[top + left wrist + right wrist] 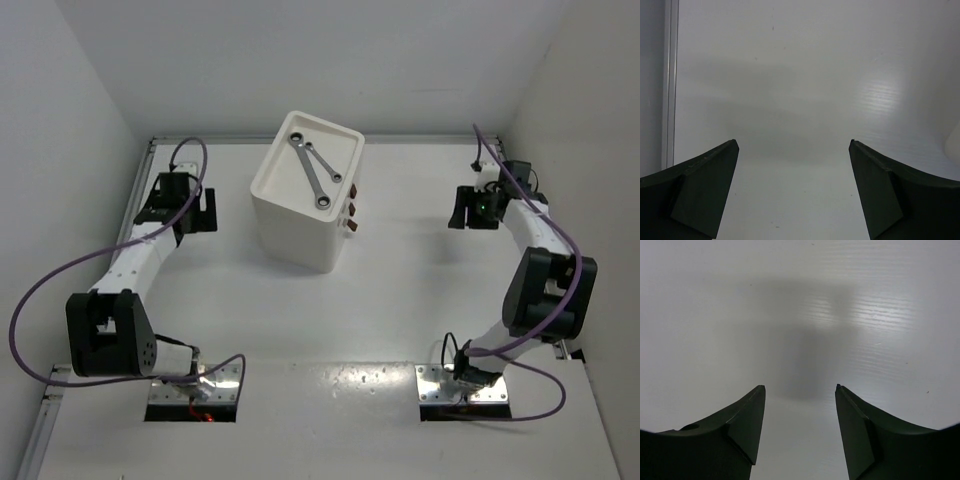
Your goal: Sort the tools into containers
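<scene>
The white drawer unit point(296, 225) stands at the table's middle back, with brown handles point(351, 212) on its right face. Two silver wrenches point(318, 172) lie side by side in its recessed tray top. The pliers and the screwdriver are out of view. My left gripper point(208, 212) is open and empty, left of the unit, over bare table; its fingers point(705, 192) frame only white surface. My right gripper point(458, 208) is open and empty, right of the unit; its fingers point(742, 427) also frame bare table.
White walls close in the table on the left, back and right. A metal rail point(669, 85) runs along the left table edge. A white edge of the unit point(954, 145) shows at the right of the left wrist view.
</scene>
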`<state>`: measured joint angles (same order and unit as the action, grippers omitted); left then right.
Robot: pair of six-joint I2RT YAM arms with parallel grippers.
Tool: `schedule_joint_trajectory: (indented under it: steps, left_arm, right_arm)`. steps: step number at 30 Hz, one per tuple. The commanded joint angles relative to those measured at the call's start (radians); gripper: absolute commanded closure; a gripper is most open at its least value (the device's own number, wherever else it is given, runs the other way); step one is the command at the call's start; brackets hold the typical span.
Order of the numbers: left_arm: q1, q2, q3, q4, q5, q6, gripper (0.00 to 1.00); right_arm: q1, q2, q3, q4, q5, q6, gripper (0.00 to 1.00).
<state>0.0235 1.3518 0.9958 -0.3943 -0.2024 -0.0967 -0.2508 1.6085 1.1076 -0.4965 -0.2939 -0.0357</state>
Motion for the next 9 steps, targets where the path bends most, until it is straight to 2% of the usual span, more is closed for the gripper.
schedule_joint_trajectory:
  steps: [1,9]
  left_arm:
    - [0.036,-0.062,-0.04,0.087,-0.034,0.014,0.01]
    - [0.085,-0.062,-0.071,0.097,0.014,0.005,0.01]
  right_arm:
    - [-0.027,-0.067,-0.011,0.104,0.001,-0.044,0.41]
    - [-0.048,-0.058,-0.02,0.095,0.001,-0.055,0.41]
